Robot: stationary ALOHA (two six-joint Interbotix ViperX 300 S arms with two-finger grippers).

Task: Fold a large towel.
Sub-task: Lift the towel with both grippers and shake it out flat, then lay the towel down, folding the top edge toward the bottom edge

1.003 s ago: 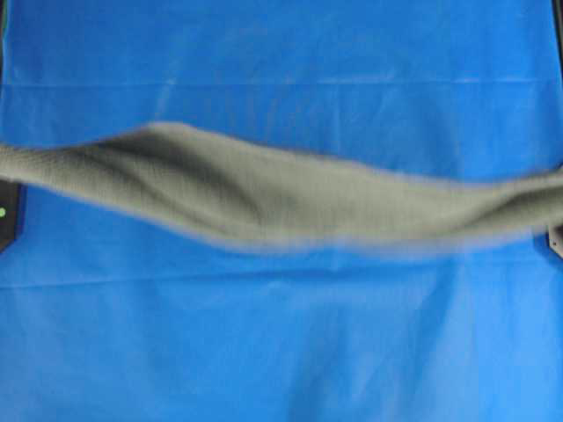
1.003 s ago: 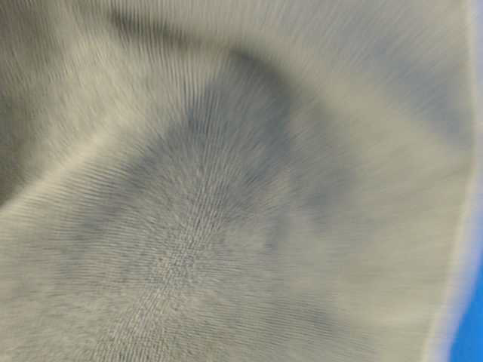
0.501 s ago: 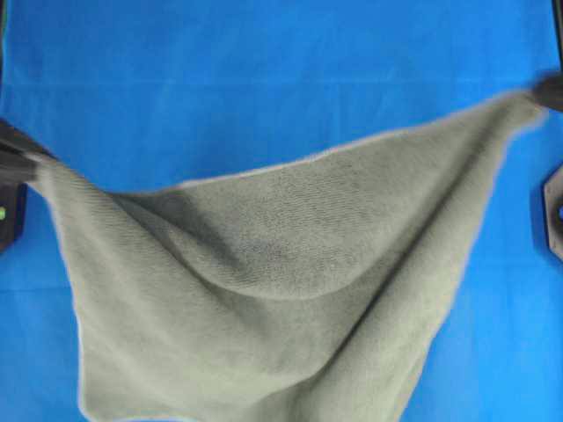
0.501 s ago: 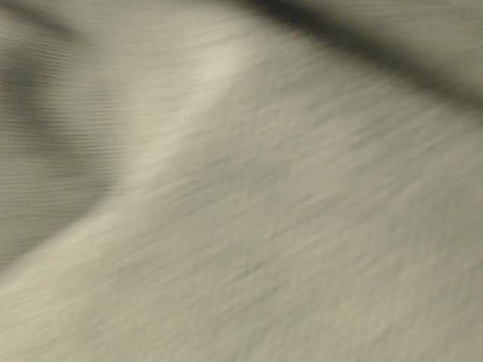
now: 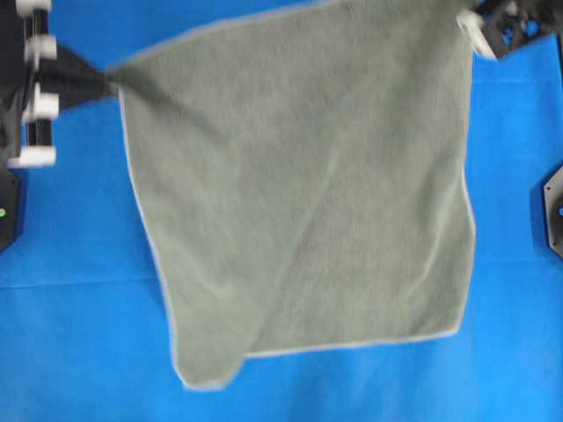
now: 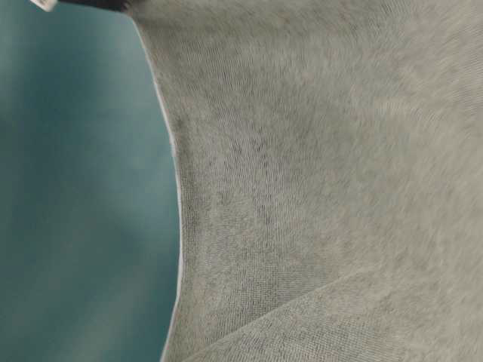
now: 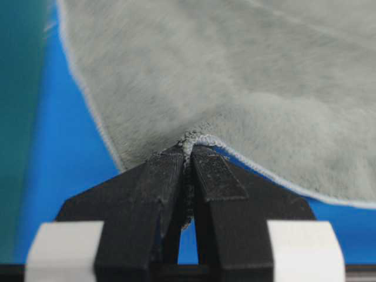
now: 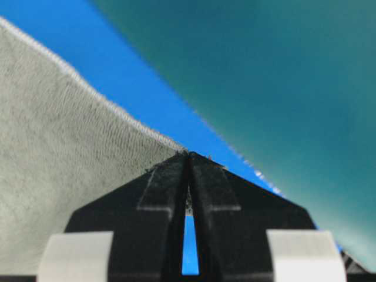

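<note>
Grey-green towel spreads over the blue counter; left claw pinches one corner; right claw pinches another.

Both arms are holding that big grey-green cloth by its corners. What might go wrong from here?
1. Each tool pinches only the very tip of a corner: left tool, right tool. A tug might pull the towel free.
2. The near left corner seems curled or folded over, so the towel may not lie flat for a clean fold.
</note>
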